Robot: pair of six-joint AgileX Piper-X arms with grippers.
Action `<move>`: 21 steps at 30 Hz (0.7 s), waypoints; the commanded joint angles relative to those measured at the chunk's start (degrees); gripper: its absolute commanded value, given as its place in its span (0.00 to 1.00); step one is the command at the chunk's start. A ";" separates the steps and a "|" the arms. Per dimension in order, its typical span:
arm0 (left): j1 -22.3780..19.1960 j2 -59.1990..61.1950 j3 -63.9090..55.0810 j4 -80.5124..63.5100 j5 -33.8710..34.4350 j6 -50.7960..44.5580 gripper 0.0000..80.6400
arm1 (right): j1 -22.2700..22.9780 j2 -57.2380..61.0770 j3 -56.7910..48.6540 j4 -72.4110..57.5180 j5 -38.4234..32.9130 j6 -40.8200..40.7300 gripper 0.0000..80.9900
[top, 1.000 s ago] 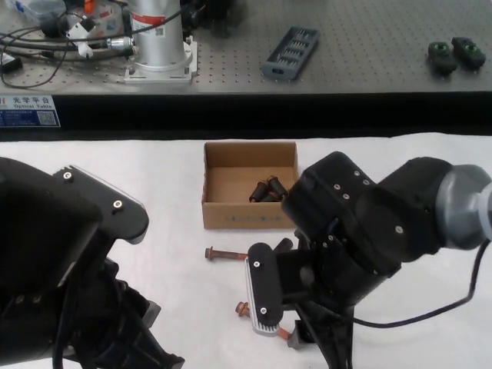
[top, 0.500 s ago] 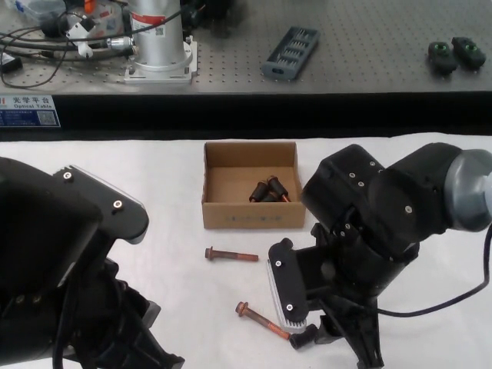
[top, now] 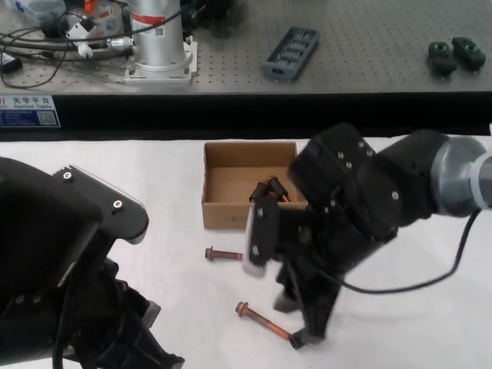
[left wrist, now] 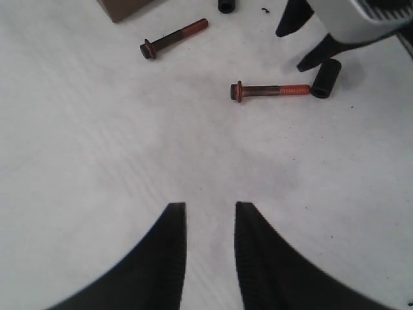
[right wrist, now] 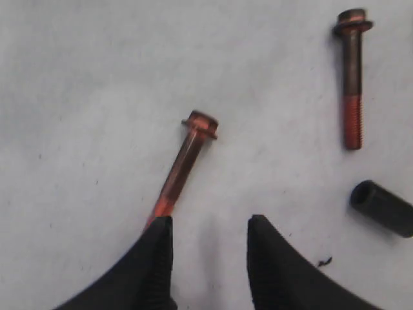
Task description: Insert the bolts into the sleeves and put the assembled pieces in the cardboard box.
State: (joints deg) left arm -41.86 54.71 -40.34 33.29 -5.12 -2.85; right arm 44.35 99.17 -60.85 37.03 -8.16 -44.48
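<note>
Two rusty orange bolts lie on the white cloth: one [top: 223, 254] just in front of the cardboard box [top: 250, 207], the other [top: 261, 319] nearer me. A black sleeve [left wrist: 324, 79] lies at the near bolt's [left wrist: 268, 90] threaded end. A second sleeve [right wrist: 382, 208] lies near the far bolt [right wrist: 350, 77]. My right gripper [right wrist: 210, 223] is open and points down over the near bolt's [right wrist: 184, 168] threaded end, holding nothing. My left gripper [left wrist: 210, 219] hangs open over bare cloth, well short of the bolts. Assembled pieces [top: 265, 190] lie inside the box.
The left arm [top: 69, 261] bulks at the lower left and the right arm [top: 369, 200] stands beside the box's right corner. Behind the cloth, a metal bench carries a post [top: 157, 38], a grey tray [top: 290, 52], cables and small black parts.
The right arm has swung left and its wrist has turned, bringing the gripper over the near bolt's end. The bolts and the left arm have stayed put.
</note>
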 commanded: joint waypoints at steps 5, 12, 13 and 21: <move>-0.11 -0.63 -0.08 0.51 -0.14 -0.12 0.24 | -0.04 3.61 -5.02 -0.84 -4.20 11.94 0.36; -0.11 -0.63 -0.08 0.51 -0.14 -0.12 0.24 | 2.22 7.12 -6.28 -1.10 -3.81 14.02 0.36; -0.11 -0.63 -0.08 0.51 -0.14 -0.12 0.24 | 2.43 7.36 -6.25 -1.52 -3.81 14.02 0.36; -0.11 -0.63 -0.08 0.51 -0.14 -0.12 0.24 | 3.14 12.21 -9.60 -1.28 -2.25 15.87 0.36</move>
State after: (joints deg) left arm -41.86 54.71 -40.34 33.29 -5.12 -2.85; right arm 47.40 109.41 -68.56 35.73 -10.50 -30.06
